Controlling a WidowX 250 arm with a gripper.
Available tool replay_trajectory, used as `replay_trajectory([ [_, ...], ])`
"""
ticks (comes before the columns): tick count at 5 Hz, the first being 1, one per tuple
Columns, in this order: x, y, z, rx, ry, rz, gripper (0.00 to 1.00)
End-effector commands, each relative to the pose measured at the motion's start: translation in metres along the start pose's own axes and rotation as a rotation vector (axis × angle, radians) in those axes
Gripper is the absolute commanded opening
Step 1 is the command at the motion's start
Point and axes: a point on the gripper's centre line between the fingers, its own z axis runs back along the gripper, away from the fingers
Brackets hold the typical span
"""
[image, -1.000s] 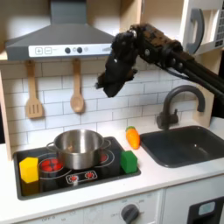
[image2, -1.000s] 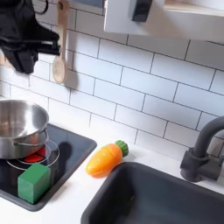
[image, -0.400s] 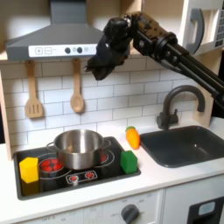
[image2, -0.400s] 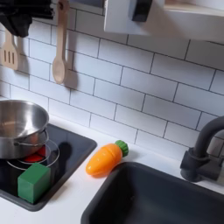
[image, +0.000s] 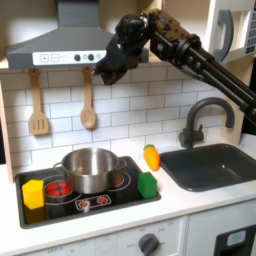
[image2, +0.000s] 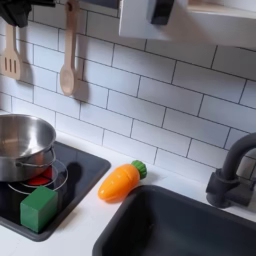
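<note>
We see the gripper (image: 108, 72) high up in the first exterior view, just in front of the gray hood (image: 55, 45) over the stove. It hangs in the air and holds nothing. It is dark and bunched up, so we cannot tell if its fingers are apart or together. In the second exterior view, a bit of it peeks in at the top left corner.

Closest to the gripper is the wooden spoon (image: 88, 101) that hangs on the tiled wall, right below it in the first exterior view. They do not touch. To the first exterior view's left of the spoon hangs a wooden spatula (image: 38, 104). Both show in the second exterior view too, at the far left (the spoon (image2: 68, 55) is the nearer one there).

Far below the gripper sits a shiny metal pot (image: 90, 169) on the black stove top (image: 85, 203). A yellow block (image: 33, 193) sits at the stove's left end in the first exterior view, and a green block (image: 147, 184) sits at its right end. An orange toy carrot (image: 152, 157) lies on the white counter between the stove and the dark sink (image: 212, 164). A dark faucet (image: 203, 120) stands behind the sink, by the wall.
</note>
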Motion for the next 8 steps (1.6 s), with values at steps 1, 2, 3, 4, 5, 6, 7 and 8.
replay_trajectory([
  [1,0.014,0.004,0.003,0.012,-0.063,-0.003,0.0],
  [2,0.021,0.01,0.005,0.015,-0.091,0.006,0.0],
  [3,0.029,0.015,0.007,0.022,-0.113,0.011,0.0],
  [4,0.034,0.015,0.003,0.02,-0.12,0.015,0.0],
  [5,0.036,0.015,-0.001,0.014,-0.114,0.012,0.0],
  [6,0.041,0.01,0.001,0.005,-0.125,-0.001,0.0],
  [7,0.041,0.014,0.002,0.006,-0.113,0.003,0.0],
  [8,0.046,0.024,0.02,0.002,-0.107,-0.005,0.0],
])
